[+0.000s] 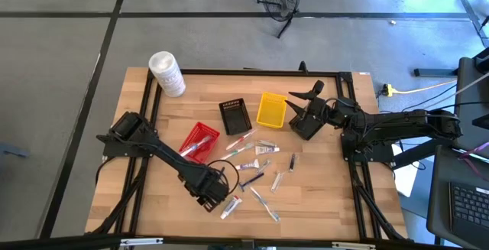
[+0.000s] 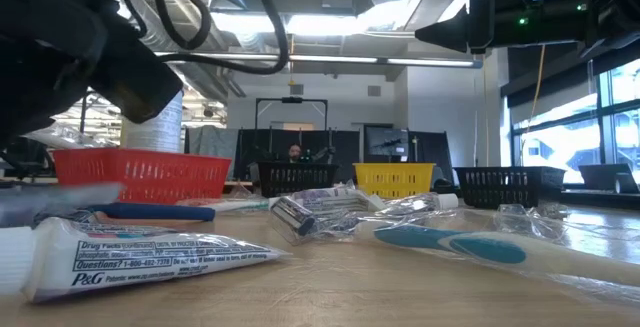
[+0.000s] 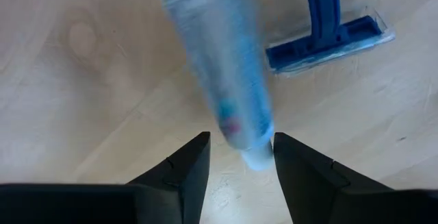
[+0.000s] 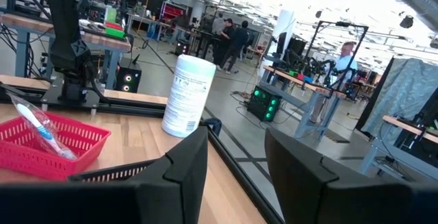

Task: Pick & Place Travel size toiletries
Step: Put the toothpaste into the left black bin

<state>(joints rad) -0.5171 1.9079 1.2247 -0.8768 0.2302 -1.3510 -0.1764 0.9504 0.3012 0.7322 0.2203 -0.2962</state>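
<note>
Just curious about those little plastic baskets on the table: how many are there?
4: a red basket toward the left arm, a black basket in the middle, a yellow basket toward the right arm, and a second black basket under the right gripper. The last is partly hidden.

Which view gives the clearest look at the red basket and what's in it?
The right wrist view: the red basket shows close, a wrapped blue-and-white item lying inside. The high view shows it small, beside the left arm. The low view shows only its side wall. The left wrist view misses it.

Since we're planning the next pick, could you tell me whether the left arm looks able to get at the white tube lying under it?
Probably yes: the left pincer is open, its fingers flanking the white tube's end on bare table, nothing between. The blue razor lies clear alongside.
</note>
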